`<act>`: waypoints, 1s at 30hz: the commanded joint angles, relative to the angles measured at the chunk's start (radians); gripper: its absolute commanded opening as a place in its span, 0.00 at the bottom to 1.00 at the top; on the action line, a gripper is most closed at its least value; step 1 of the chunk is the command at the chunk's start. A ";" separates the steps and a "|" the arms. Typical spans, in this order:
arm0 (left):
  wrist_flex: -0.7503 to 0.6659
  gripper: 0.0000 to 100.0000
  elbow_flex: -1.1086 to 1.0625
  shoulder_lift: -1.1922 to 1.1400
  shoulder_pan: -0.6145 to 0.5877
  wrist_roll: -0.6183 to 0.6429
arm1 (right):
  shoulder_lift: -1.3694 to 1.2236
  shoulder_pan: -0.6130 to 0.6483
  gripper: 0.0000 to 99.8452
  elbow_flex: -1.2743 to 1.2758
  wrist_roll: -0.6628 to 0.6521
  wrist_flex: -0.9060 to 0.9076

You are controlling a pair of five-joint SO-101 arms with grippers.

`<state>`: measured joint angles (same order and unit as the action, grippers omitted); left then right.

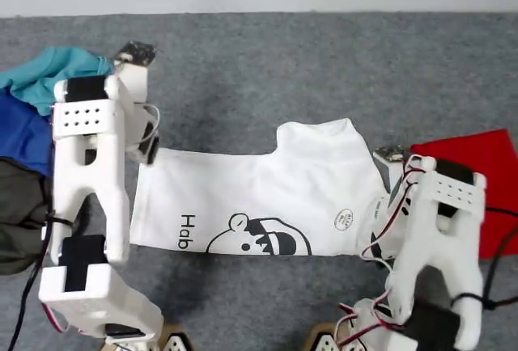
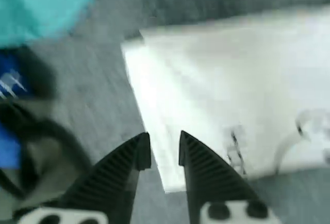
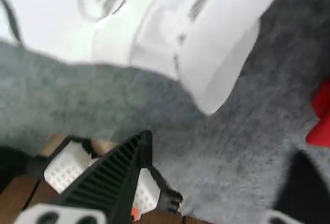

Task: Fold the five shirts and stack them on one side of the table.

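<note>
The red shirt (image 1: 494, 165) runs off the picture's edge, partly under the right arm (image 1: 441, 222). The left arm (image 1: 113, 197) covers part of the shirt pile (image 1: 20, 133) — itself cut by the edge. Print on the white shirt (image 2: 232, 79) is sharp — readable.

Your left arm (image 1: 89, 165) and right arm (image 1: 441, 230): both stretched forward, wrists tipped down.
Left gripper (image 2: 165, 152): fingers a narrow gap apart. Right gripper (image 3: 216, 182): spread wide.

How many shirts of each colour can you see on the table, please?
Teal shirt: 1
Blue shirt: 1
Dark shirt: 1
White shirt: 1
Red shirt: 1
Total: 5 shirts
</note>
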<state>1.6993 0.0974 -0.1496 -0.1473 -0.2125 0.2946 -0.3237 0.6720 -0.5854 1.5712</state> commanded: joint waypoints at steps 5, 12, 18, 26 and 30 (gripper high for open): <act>0.052 0.10 -0.171 0.037 -0.020 -0.038 | 0.162 -0.012 0.58 -0.006 -0.017 -0.021; -0.035 0.09 -0.308 -0.031 -0.068 -0.046 | 0.206 -0.013 0.58 0.014 -0.011 -0.061; -0.118 0.09 -0.338 -0.144 -0.153 -0.049 | 0.206 -0.010 0.58 0.109 -0.009 -0.229; -0.186 0.09 -0.338 -0.236 -0.160 -0.051 | 0.206 0.117 0.58 0.232 -0.008 -0.409; -0.195 0.09 -0.338 -0.293 -0.157 -0.051 | 0.206 0.120 0.58 0.288 0.035 -0.509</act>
<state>1.5213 -0.2417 -0.4043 -0.3007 -0.2539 0.4741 -0.2163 0.9436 -0.5792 1.1231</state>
